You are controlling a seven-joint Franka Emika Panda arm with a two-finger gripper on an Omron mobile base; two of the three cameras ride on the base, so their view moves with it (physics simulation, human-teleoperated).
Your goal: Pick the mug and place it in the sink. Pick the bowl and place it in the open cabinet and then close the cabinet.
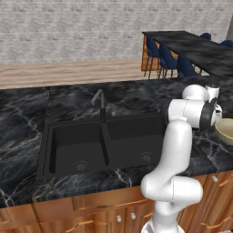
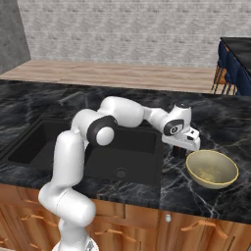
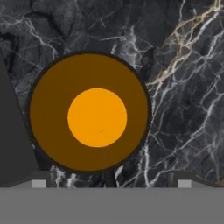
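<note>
In the hand view I look straight down into the mug (image 3: 97, 117), a dark round rim with an orange inside, standing on black marble. My gripper (image 3: 111, 184) hangs above it, open, its fingertips (image 3: 39, 183) set wide apart with nothing between them. In the right base view the gripper (image 2: 181, 150) points down at the counter just right of the sink (image 2: 122, 152) and left of the bowl (image 2: 212, 169), which is pale olive-beige and upright. The black double-basin sink (image 1: 73, 145) lies left of the arm, and the bowl (image 1: 225, 129) is at the right edge. The cabinet is below the counter.
A dark slim faucet (image 1: 101, 105) stands behind the sink's divider. The sink's edge (image 3: 13, 131) runs close to the mug. Wooden drawers with round knobs (image 1: 119, 218) sit below the counter. A dark table with blue chairs (image 1: 166, 57) stands beyond the counter.
</note>
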